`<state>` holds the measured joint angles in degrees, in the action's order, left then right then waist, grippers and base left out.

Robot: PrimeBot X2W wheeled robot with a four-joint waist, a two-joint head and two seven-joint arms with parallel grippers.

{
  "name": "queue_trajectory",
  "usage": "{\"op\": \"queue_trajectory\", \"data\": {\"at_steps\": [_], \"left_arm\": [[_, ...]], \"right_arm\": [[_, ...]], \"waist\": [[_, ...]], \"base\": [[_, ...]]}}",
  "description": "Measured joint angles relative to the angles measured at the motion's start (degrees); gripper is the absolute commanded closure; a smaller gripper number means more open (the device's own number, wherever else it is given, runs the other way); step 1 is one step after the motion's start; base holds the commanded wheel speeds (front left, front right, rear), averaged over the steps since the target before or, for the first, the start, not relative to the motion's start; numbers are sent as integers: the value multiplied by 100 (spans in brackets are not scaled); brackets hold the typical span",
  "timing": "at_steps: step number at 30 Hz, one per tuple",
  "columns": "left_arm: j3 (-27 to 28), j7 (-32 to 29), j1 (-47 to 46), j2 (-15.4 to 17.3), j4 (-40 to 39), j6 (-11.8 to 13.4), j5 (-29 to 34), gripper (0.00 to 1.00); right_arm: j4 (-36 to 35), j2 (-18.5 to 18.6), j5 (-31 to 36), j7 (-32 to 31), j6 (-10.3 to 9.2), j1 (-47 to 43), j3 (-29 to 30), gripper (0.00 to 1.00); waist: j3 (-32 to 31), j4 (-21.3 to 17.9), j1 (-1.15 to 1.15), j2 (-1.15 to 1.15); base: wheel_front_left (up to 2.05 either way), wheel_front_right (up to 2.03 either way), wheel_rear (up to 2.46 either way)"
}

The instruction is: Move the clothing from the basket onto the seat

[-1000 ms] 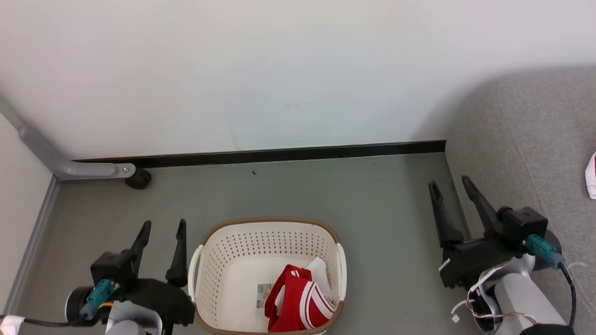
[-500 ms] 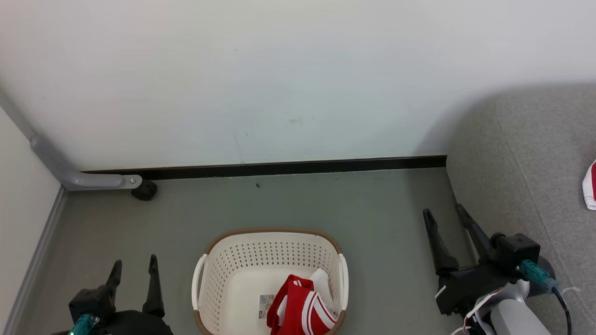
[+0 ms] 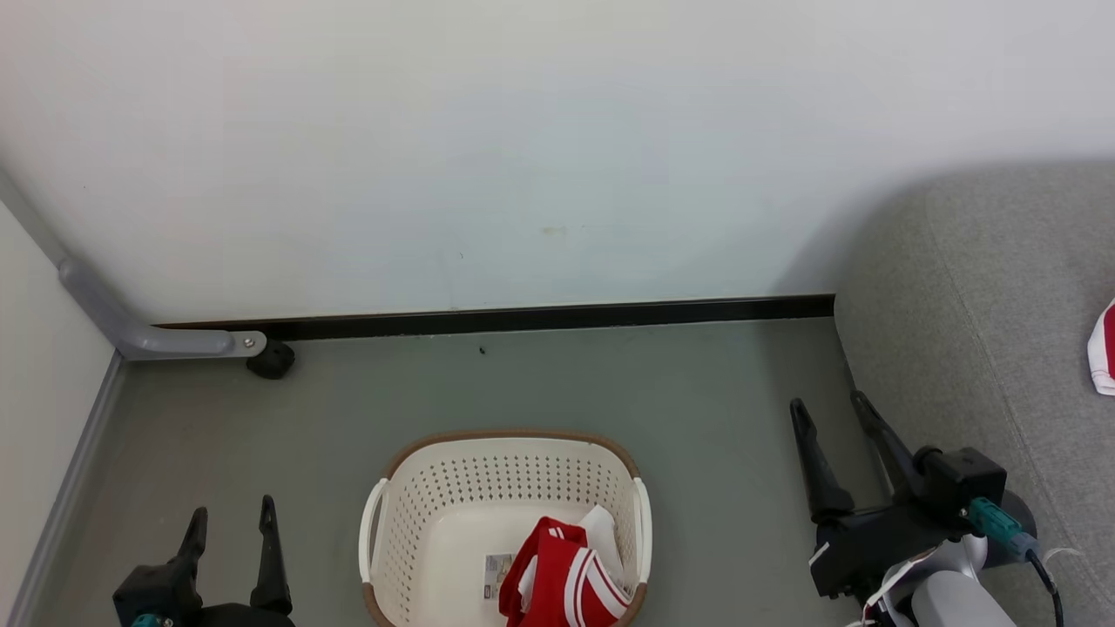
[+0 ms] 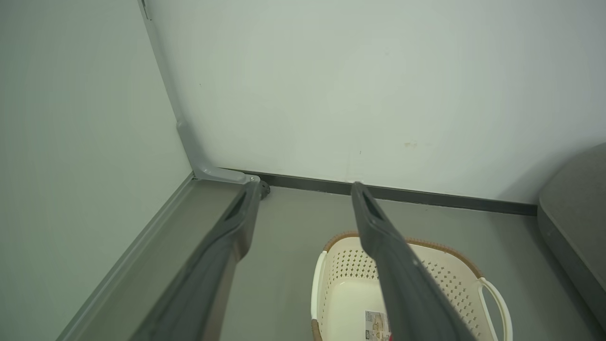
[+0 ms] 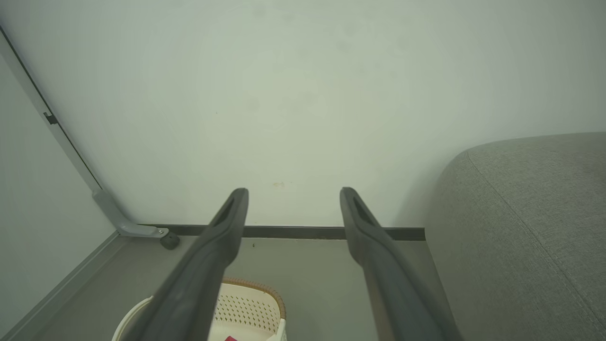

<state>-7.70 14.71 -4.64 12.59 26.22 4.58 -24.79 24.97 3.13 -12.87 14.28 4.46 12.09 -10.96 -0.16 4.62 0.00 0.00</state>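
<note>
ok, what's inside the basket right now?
Inside the basket: red-and-white clothing bunched toward its right side, and a paper label on the bare bottom beside it. Whatever lies under the fabric is covered, and the picture's edge cuts off the near end.

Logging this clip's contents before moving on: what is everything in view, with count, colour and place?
basket: one, cream with brown rim, on the floor, near centre
clothing: one heap, red and white, in the basket's near right part
garment: one, red and white, on the seat at the right edge
label: one, paper, on the basket's bottom
seat: one, grey, right
bracket: one, grey with black foot, left corner
baseboard: one, black, floor's far edge
left hand: dark, open, lower left
right hand: dark, open, between basket and seat
</note>
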Motion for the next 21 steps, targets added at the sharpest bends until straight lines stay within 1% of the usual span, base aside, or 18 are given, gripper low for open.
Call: {"op": "queue_trajectory", "data": {"at_steps": [4,8,11,15,21], "left_arm": [[44,-1,65,-26,-42,1,44,0],[82,-1,65,-91,-98,-3,86,0],[98,0,65,-126,-130,-13,130,0],[121,0,75,-172,-223,-66,143,0],[130,0,124,-197,-264,-216,170,0]], "right_arm": [[-48,-3,-69,0,-93,1,-36,0],[-54,-3,-76,0,-101,1,-55,0],[-70,-3,-77,0,-146,1,-62,0],[-177,-4,-82,0,-152,2,-99,0],[-338,-4,-125,1,-254,21,-209,0]], "waist": [[16,-9,0,0],[32,-25,0,0],[45,-40,0,0],[104,-56,0,0],[297,-82,0,0]], "base": [[0,0,0],[0,0,0],[0,0,0],[0,0,0],[0,0,0]]}}
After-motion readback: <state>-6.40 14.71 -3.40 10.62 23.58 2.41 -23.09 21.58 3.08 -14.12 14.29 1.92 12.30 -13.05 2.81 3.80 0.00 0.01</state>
